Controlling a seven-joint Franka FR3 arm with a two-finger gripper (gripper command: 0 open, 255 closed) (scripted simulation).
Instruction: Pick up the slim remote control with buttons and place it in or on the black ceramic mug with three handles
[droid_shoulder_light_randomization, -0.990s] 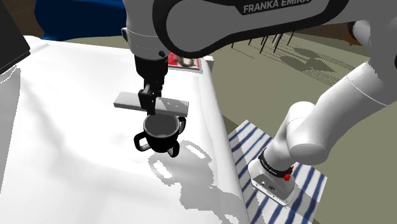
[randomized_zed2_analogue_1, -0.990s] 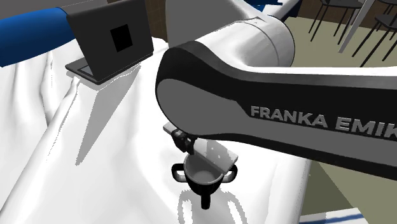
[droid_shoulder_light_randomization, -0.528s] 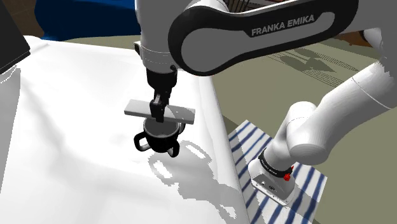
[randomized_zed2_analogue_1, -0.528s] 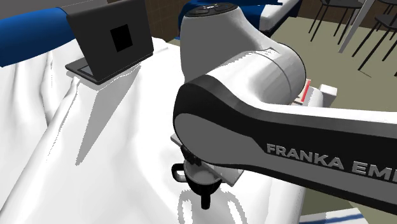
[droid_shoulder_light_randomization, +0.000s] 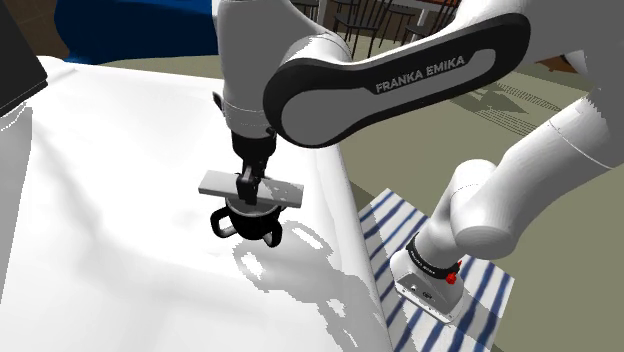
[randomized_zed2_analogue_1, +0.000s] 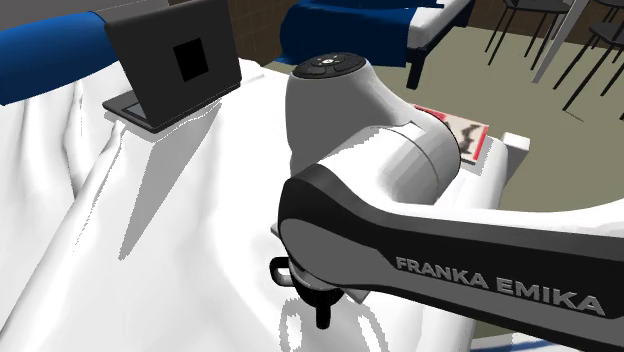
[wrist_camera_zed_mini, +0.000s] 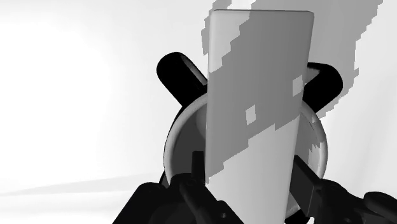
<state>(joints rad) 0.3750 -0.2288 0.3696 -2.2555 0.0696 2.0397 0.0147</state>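
Gripper (wrist_camera_zed_mini: 250, 178) tight around grey remote (wrist_camera_zed_mini: 257, 89)

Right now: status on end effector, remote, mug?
End effector shut on remote. Remote level across mouth of black mug, rim contact unclear. Nothing between them.

The white arm (droid_shoulder_light_randomization: 470, 210) rises from its base at the shoulder view's lower right, bends and reaches left over the surface (droid_shoulder_light_randomization: 120, 250), close to its right edge in that view. The dark-banded forearm (droid_shoulder_light_randomization: 380, 80) ends in a wrist turned straight down. The black gripper (droid_shoulder_light_randomization: 248, 186) hangs vertical, its fingers (wrist_camera_zed_mini: 306, 188) clasping a flat grey remote (droid_shoulder_light_randomization: 216, 183) by its long sides.
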